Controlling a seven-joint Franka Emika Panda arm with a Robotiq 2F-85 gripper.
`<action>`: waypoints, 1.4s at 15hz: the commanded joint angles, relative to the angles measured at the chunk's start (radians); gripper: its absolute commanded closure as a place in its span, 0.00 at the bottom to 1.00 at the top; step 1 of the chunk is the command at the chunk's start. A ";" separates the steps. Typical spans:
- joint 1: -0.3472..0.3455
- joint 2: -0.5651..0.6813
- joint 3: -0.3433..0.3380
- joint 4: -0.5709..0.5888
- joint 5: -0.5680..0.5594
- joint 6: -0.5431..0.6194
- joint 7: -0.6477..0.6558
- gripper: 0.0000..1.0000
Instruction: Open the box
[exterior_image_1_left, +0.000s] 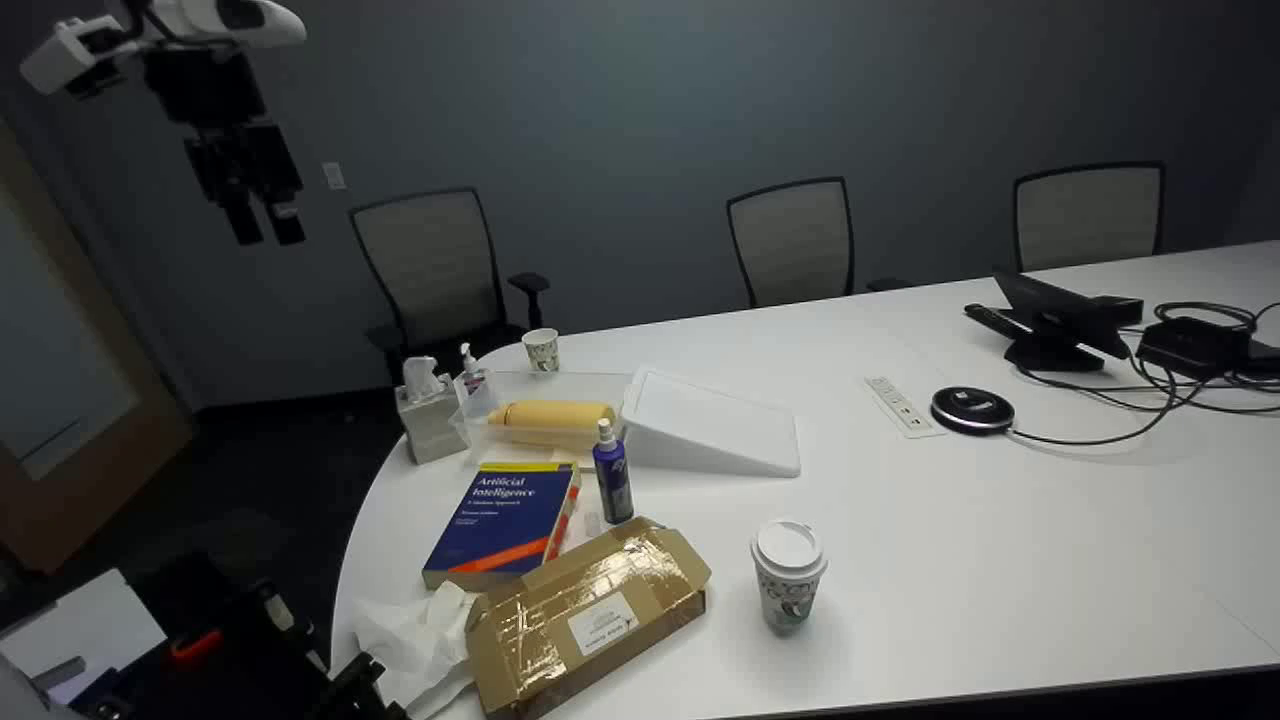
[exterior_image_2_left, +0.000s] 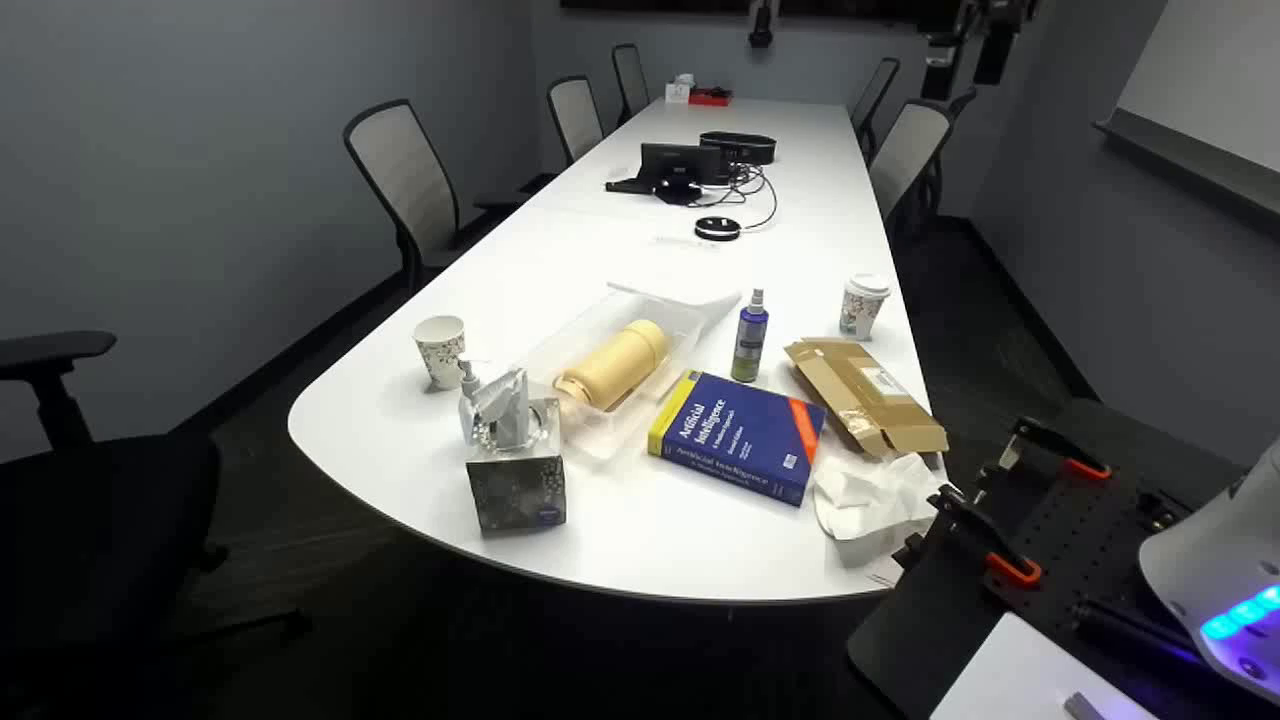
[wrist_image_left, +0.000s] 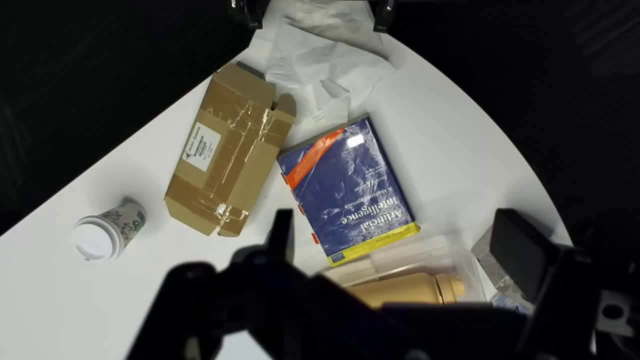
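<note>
The tan-brown cardboard box (exterior_image_1_left: 548, 628) lies on the white table near its edge, between the blue book and the lidded paper cup. It also shows in an exterior view (exterior_image_2_left: 858, 392) and in the wrist view (wrist_image_left: 235, 155). Its lid lies over the top, with shiny tape and a white label, and cardboard flaps stick out at its ends. I cannot tell whether the lid is fully closed. My gripper (exterior_image_1_left: 264, 226) is high above the table, well apart from the box. In the wrist view the gripper (wrist_image_left: 401, 235) has its fingers wide apart, with nothing held between them.
Beside the box are a thick blue book (exterior_image_1_left: 505, 520), crumpled white paper (exterior_image_1_left: 410, 635), a purple spray bottle (exterior_image_1_left: 613, 475) and a lidded cup (exterior_image_1_left: 788, 575). A clear bin (exterior_image_2_left: 540, 360) holds a yellow bottle (exterior_image_2_left: 615, 365). A tissue box (exterior_image_2_left: 515, 490) stands near the rounded table end.
</note>
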 joint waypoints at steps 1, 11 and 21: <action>0.009 0.001 -0.007 0.002 -0.004 -0.002 0.004 0.00; -0.102 0.243 0.059 0.009 -0.250 0.088 0.326 0.00; -0.049 0.715 -0.039 0.032 -0.558 0.191 0.760 0.00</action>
